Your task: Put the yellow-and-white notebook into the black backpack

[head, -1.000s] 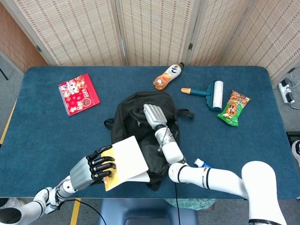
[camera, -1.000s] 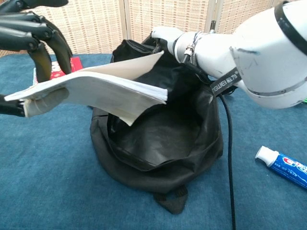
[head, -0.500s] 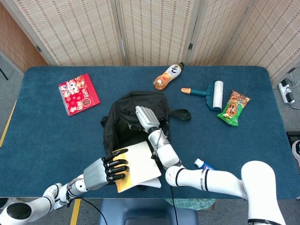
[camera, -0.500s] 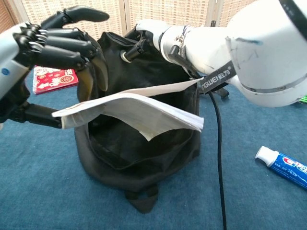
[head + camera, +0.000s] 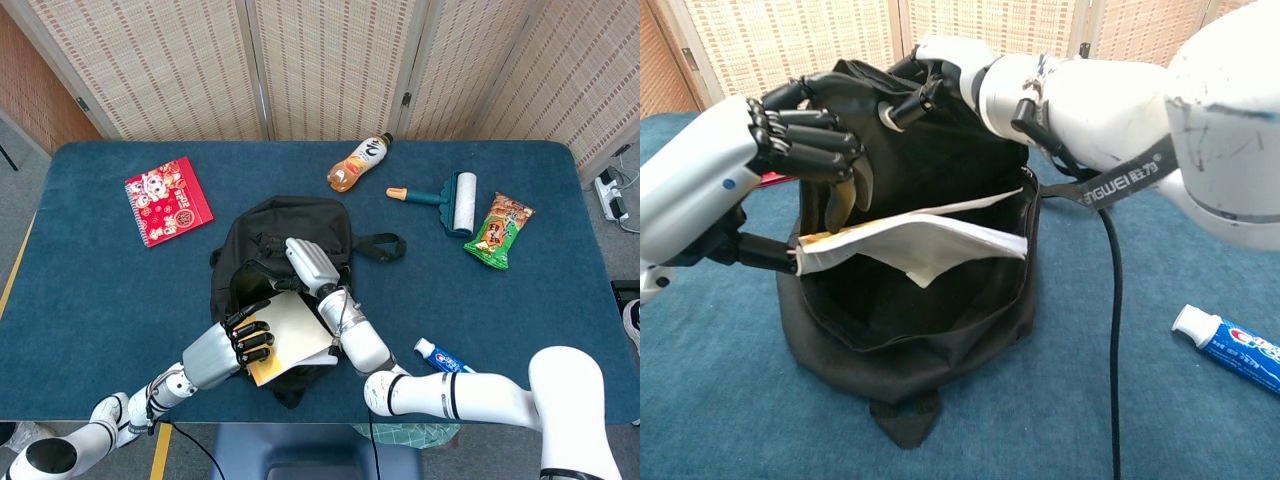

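The black backpack [image 5: 285,235] [image 5: 910,300] lies mid-table with its mouth open toward me. My left hand [image 5: 245,340] [image 5: 805,150] grips the yellow-and-white notebook [image 5: 290,335] [image 5: 915,235] by its left edge and holds it flat across the bag's mouth, partly inside. My right hand [image 5: 308,265] [image 5: 935,75] grips the upper rim of the bag and holds the opening up. The bag's interior below the notebook is dark.
A red patterned notebook [image 5: 167,200] lies at the far left. An orange drink bottle [image 5: 358,162], a lint roller [image 5: 450,200] and a green snack pack [image 5: 497,230] lie at the back right. A toothpaste tube [image 5: 445,355] [image 5: 1230,345] lies near the front right.
My left hand has carried the notebook rightward and forward from beside the bag into its mouth. My right hand has pulled the bag's rim up and to the left, shifting the bag.
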You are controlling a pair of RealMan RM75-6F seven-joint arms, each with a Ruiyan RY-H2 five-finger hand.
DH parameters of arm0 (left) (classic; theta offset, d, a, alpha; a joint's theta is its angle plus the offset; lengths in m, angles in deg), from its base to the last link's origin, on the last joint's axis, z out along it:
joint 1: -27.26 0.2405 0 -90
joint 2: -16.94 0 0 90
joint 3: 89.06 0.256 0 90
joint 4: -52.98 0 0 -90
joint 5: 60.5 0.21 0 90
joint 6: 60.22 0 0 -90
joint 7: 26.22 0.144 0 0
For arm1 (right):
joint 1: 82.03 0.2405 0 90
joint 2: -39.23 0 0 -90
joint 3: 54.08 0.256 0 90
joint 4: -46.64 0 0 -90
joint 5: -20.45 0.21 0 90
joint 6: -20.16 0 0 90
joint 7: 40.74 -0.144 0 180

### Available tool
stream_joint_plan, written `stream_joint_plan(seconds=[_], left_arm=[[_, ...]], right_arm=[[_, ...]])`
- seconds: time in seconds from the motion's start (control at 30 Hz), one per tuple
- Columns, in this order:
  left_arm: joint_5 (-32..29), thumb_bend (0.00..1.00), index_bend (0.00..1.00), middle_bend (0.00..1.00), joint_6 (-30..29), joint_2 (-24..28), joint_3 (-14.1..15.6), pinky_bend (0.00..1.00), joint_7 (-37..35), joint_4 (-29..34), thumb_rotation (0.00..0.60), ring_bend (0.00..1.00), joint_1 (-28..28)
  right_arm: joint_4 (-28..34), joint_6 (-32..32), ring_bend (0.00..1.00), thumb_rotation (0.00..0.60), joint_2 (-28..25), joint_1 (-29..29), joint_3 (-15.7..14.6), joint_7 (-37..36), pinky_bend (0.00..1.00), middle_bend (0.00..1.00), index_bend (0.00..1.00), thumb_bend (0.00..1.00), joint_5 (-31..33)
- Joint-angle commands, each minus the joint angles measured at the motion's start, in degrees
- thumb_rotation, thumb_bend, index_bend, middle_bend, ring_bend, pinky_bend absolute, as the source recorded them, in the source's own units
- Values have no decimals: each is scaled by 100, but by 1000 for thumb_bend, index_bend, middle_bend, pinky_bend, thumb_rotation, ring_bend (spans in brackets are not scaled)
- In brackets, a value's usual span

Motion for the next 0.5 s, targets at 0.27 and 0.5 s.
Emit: stream_joint_plan(seconds=[0.27, 0.5], left_arm=[[-65, 455, 702, 584, 215, -249, 197, 301, 405, -296, 600, 466, 107], [-5, 461, 702, 603, 227, -338, 363, 440, 569, -384, 600, 501, 129]], right_arm=[[-14, -72, 259, 600, 61, -17, 35, -234, 196, 331, 696, 634, -188], [-69, -65, 259, 600, 88, 17, 53, -292, 196, 331, 696, 633, -193]])
